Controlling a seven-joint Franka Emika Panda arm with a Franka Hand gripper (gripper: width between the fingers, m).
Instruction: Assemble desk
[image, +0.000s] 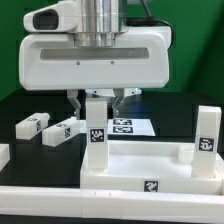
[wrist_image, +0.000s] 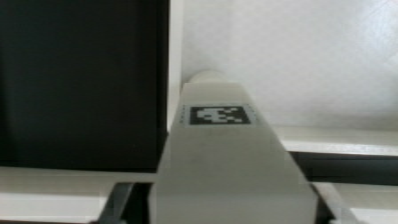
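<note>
— Exterior view: what are you holding?
— I am pinching the long square-section white plastic leg block (image: 95, 138) upright in my gripper (image: 97, 103). It is standing at the corner of the broad white rimmed desk top (image: 130, 165) on the exterior view's left.
— And around it?
— A second upright leg (image: 207, 140) is standing at the right corner. One loose leg (image: 32, 124) and another loose leg (image: 60, 131) are lying on the black table (image: 15, 108), beside the marker board (image: 135, 126).
</note>
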